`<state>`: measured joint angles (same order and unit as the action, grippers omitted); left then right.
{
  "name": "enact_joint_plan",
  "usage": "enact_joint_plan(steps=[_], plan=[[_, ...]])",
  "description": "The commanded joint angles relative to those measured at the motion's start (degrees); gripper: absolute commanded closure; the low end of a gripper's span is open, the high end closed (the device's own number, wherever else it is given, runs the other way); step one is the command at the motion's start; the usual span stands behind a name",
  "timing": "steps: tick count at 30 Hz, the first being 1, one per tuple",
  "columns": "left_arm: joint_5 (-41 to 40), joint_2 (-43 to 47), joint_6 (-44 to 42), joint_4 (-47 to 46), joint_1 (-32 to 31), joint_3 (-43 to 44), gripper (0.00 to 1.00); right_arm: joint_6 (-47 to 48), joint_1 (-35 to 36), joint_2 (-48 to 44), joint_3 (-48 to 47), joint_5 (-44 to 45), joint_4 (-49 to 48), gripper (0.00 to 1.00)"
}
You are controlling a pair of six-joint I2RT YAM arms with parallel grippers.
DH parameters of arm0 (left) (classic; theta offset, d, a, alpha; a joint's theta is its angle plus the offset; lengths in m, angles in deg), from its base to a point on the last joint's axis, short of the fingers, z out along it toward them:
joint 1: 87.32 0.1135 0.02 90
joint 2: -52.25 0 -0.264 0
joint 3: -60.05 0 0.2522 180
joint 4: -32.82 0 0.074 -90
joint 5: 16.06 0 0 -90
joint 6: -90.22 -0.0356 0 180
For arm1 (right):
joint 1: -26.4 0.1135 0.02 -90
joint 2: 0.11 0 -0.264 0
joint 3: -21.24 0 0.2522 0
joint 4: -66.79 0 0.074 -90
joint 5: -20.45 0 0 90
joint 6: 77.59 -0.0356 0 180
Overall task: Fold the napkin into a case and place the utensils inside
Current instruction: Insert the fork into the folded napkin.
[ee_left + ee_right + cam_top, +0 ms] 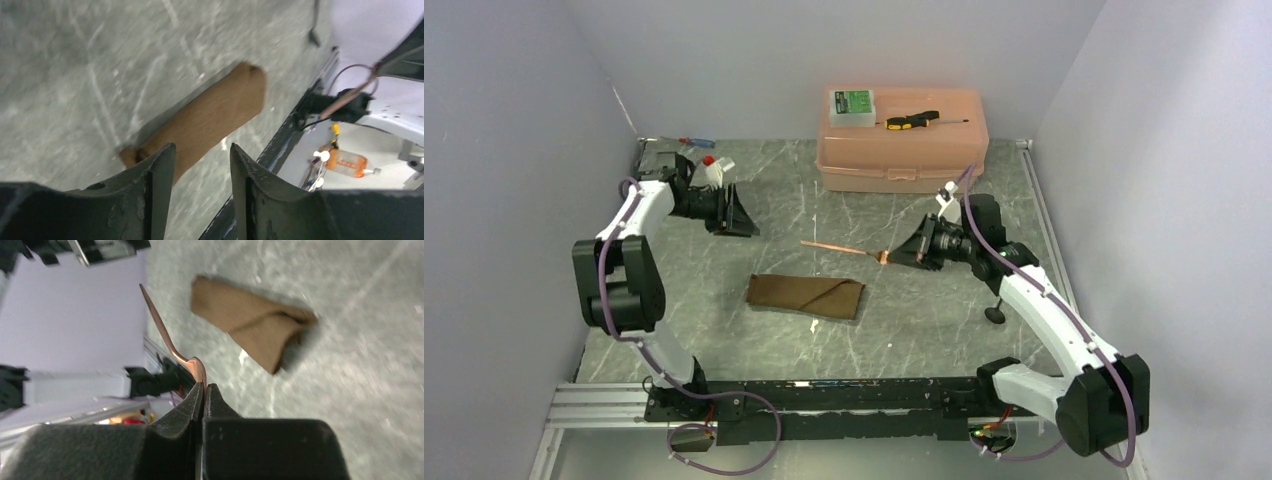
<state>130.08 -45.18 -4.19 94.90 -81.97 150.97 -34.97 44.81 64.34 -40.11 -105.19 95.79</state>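
Observation:
The brown napkin lies folded as a narrow case (805,296) with a diagonal flap, flat at the table's middle. It also shows in the left wrist view (210,117) and the right wrist view (250,325). My right gripper (894,256) (205,386) is shut on the bowl end of a thin copper-coloured utensil (839,248) (165,332). It holds the utensil above the table behind the case, handle pointing left. A small dark utensil (995,314) with a black rounded end lies by the right arm. My left gripper (736,214) (200,147) is open and empty, above and behind the case's left end.
A pink plastic box (904,160) stands at the back, with a green-labelled box (852,104) and a yellow-and-black screwdriver (914,120) on its lid. A blue-and-red screwdriver (694,142) lies at the back left. A white scrap (813,325) lies before the case.

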Motion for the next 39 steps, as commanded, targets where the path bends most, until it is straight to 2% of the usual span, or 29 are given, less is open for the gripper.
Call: enact_joint_plan(steps=[1, 10, 13, 26, 39], plan=[[-8.4, -3.6, -13.9, 9.7, 0.0, -1.2, 0.55, 12.2, -1.2, -4.2, 0.7, -2.4, 21.0, 1.00], [-12.3, -3.4, -20.2, 10.5, -3.2, -6.3, 0.62, 19.6, -1.3, -5.9, 3.1, 0.2, 33.5, 1.00], [-14.2, -2.7, -21.5, 9.3, -4.8, -8.8, 0.63, 20.4, -1.3, -5.7, 3.3, 1.6, 34.2, 1.00], [-19.4, -6.0, -22.1, 6.0, -7.1, -10.2, 0.68, 12.9, -1.3, -0.7, 7.0, 3.7, 18.0, 1.00], [-22.5, -8.2, -23.0, 4.0, -8.2, -11.1, 0.74, 8.1, -0.8, 4.1, 10.7, 4.0, 5.7, 1.00]])
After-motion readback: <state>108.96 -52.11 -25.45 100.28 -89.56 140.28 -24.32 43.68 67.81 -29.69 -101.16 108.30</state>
